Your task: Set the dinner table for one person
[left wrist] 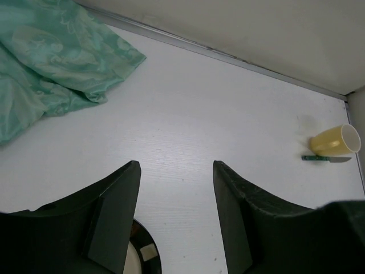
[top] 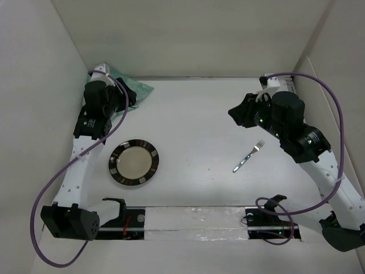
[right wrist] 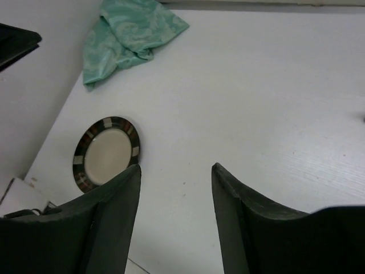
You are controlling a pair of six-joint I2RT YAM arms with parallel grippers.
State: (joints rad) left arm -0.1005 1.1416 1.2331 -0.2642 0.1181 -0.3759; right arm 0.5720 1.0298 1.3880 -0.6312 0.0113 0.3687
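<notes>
The counter (top: 194, 114), the white tabletop that fills the walled enclosure in front of both arm bases, has its pieces scattered, and trouble would likely start there. The green cloth (top: 138, 90) lies crumpled in the far left corner, partly under the left arm (top: 97, 108). Dragging it out could snag it or sweep it into the plate (top: 134, 162) near the left front. The fork (top: 248, 156) lies flat right of centre, thin against the hard surface, so a pinch could slip off or skid it sideways. The yellow cup (left wrist: 336, 140) seems to lie on its side in the far right corner, with a green-handled utensil (left wrist: 325, 158) just beside it, probably a knife. I judge a nudge could roll the cup. The counter itself is plain matte white and flat, with a faint grain and a seam where it meets the back wall. The left jaws are spread with nothing between them, and the right jaws are likewise spread and empty.
</notes>
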